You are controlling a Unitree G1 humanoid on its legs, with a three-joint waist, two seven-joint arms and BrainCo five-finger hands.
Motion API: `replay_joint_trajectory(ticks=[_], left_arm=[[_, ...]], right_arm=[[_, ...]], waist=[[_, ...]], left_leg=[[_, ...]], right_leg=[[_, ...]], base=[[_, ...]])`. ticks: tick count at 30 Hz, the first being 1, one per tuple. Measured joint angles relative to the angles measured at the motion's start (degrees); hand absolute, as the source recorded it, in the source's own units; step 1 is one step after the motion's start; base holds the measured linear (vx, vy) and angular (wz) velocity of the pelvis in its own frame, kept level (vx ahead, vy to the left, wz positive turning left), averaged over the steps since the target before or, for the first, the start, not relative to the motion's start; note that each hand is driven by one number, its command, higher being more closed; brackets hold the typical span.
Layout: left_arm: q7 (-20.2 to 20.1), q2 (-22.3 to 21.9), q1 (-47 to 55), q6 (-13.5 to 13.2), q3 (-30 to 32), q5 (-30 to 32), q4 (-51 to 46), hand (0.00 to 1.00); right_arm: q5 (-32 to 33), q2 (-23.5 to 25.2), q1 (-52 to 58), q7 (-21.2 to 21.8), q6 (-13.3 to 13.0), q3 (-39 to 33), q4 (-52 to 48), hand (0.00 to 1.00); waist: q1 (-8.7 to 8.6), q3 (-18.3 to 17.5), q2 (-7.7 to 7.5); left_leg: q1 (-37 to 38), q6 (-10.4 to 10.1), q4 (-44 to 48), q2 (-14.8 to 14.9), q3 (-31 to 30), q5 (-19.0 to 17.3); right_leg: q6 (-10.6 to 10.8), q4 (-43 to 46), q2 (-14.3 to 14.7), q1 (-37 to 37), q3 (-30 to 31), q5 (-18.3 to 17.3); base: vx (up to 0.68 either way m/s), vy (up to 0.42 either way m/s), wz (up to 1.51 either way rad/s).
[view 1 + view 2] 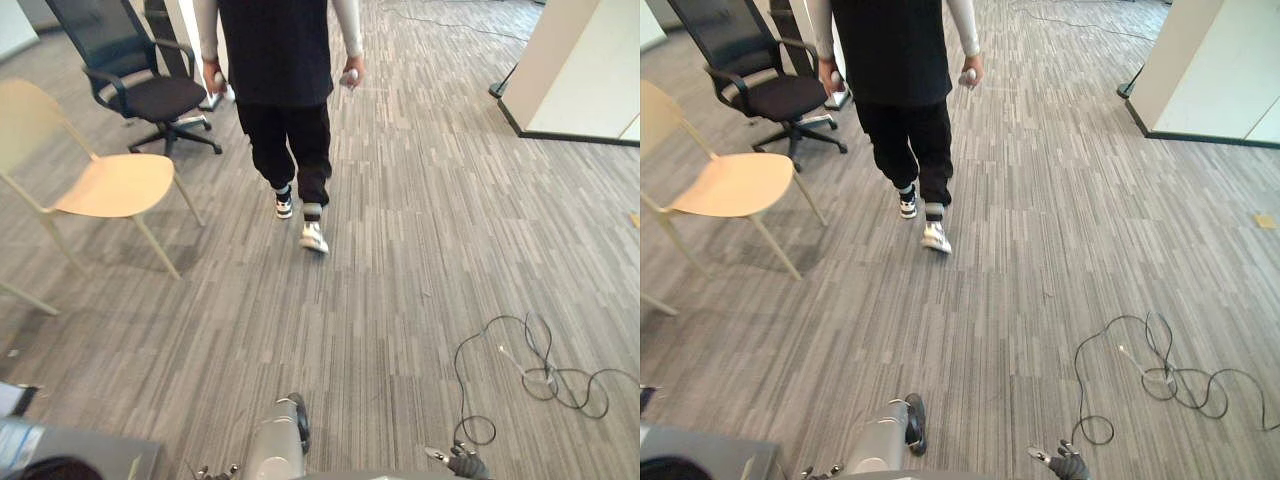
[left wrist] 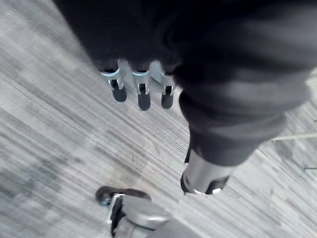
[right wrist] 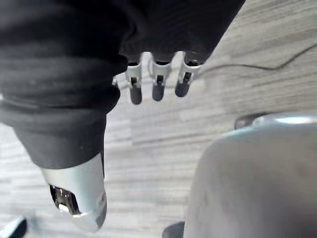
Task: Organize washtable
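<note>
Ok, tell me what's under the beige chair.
Bare grey carpet shows between the legs of the beige chair, with nothing lying on it. The seat hides the patch of floor behind it.

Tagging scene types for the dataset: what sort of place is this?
Probably an open office, not a washroom: grey striped carpet, a black swivel chair near a tan chair, and a white partition. A person is mid-step ahead.
</note>
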Motion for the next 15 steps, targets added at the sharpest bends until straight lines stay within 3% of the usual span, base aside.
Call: replay_joint_trajectory(ticks=[1, 2, 4, 5, 6, 8, 9, 11, 12, 13, 14, 15], left_arm=[[0.04, 0.19, -0.01, 0.13, -0.27, 0.04, 0.71, 0.00], [-0.11, 0.61, 0.18, 0.32, -1.96, 0.11, 1.06, 0.00], [-0.25, 0.25, -0.06, 0.69, -2.74, 0.66, 1.80, 0.00], [-0.32, 0.06, -0.40, 0.80, -2.82, 0.75, 1.94, 0.00], [-0.51, -0.48, -1.14, 1.03, -2.55, 0.80, 2.10, 0.00], [-0.81, -0.89, -2.26, 1.10, -1.47, 0.87, 1.92, 0.00], [-1.05, -1.65, -2.97, 1.05, -0.60, 1.19, 1.46, 0.00], [-1.09, -2.26, -3.35, 0.99, 0.67, 1.47, 0.94, 0.00], [-1.09, -2.86, -3.29, 1.02, 1.83, 1.77, 0.47, 0.00], [-1.15, -3.12, -3.21, 1.02, 2.32, 1.80, 0.45, 0.00], [-1.29, -3.48, -3.24, 1.00, 3.10, 1.84, 0.40, 0.00], [-1.32, -4.23, -3.30, 1.02, 3.56, 1.93, 0.35, 0.00]], right_arm=[[-0.04, -0.63, 0.07, 0.45, 0.05, -0.72, 0.48, 0.00], [-0.01, -1.47, 0.26, 0.83, -0.01, -0.76, 1.14, 0.00], [-0.04, -2.87, 0.43, 0.87, 0.10, -1.02, 1.10, 0.00], [-0.05, -3.14, 0.71, 0.83, 0.11, -1.26, 1.08, 0.00], [0.05, -3.18, 1.55, 0.85, 0.00, -2.20, 1.05, 0.00], [0.14, -2.77, 1.88, 0.84, 0.09, -2.42, 0.55, 0.00], [0.39, -2.18, 3.42, 0.73, 0.30, -2.52, -0.58, 0.00], [0.39, -2.02, 4.27, 0.72, 0.41, -2.44, -1.28, 0.00], [0.39, -1.96, 4.43, 0.72, 0.99, -2.20, -1.27, 0.00], [0.39, -1.79, 4.60, 0.70, 1.28, -1.93, -1.26, 0.00], [0.31, -1.91, 4.72, 0.74, 1.62, -1.71, -1.31, 0.00], [0.17, -2.71, 4.78, 0.80, 1.76, -1.57, -1.32, 0.00]], waist=[[0.01, 0.11, 0.15], [-0.61, 0.09, 0.73], [-1.80, 0.23, 2.67], [-1.97, 0.33, 3.11], [-2.26, 0.52, 4.10], [-3.18, 0.59, 4.05], [-3.28, 0.64, 4.14], [-3.21, 0.60, 4.21], [-3.41, 0.60, 4.18], [-3.80, 0.57, 4.44], [-4.51, 0.52, 4.74], [-4.36, 0.40, 5.86]], left_leg=[[4.81, 0.55, -1.41, -1.84, 0.59, -1.78], [10.08, 0.76, -4.69, -3.38, 0.63, -2.20], [17.88, 0.77, -10.97, -4.00, -0.45, -2.18], [20.03, 0.76, -12.82, -3.84, -0.80, -2.17], [24.67, 0.45, -16.89, -3.41, -1.40, -2.32], [28.13, -0.69, -19.53, -3.11, -2.75, -3.13], [31.19, -1.72, -21.81, -2.45, -4.16, -4.09], [33.89, -2.74, -23.60, -1.84, -5.49, -5.42], [36.25, -5.00, -24.05, -1.03, -7.07, -6.78], [36.96, -5.62, -23.45, -0.32, -8.23, -7.12], [36.98, -5.79, -20.15, 1.03, -11.41, -7.06], [36.17, -6.28, -17.77, 2.37, -12.67, -6.78]], right_leg=[[0.94, 14.13, 0.95, -4.45, 2.93, 5.03], [-0.24, 23.91, 0.98, -8.88, 0.60, 4.70], [-5.15, 28.64, 1.41, -14.68, -5.99, -0.59], [-5.91, 28.39, 1.99, -16.56, -7.90, -2.59], [-6.16, 23.83, 4.02, -20.86, -11.71, -7.07], [-6.18, 15.26, 5.54, -24.65, -15.25, -9.49], [-6.52, 2.20, 6.67, -26.58, -18.66, -9.17], [-6.87, -12.98, 8.05, -27.52, -21.06, -5.62], [-7.87, -20.89, 9.68, -28.35, -21.03, -0.82], [-8.78, -20.69, 10.15, -28.11, -20.99, 1.42], [-10.20, -19.46, 10.66, -27.08, -21.02, 5.93], [-10.34, -18.24, 10.97, -26.88, -21.98, 4.39]], base=[[0.67, 0.316, -0.01], [0.50, 0.228, -0.02], [0.43, 0.191, 0.02], [0.52, 0.203, 0.02], [0.41, 0.134, 0.04], [0.42, 0.084, 0.31], [0.47, 0.036, 0.48], [0.61, -0.017, 0.46], [0.65, -0.066, 0.58], [0.72, -0.109, 0.86], [0.60, -0.112, 0.66], [0.73, -0.148, 0.61]])
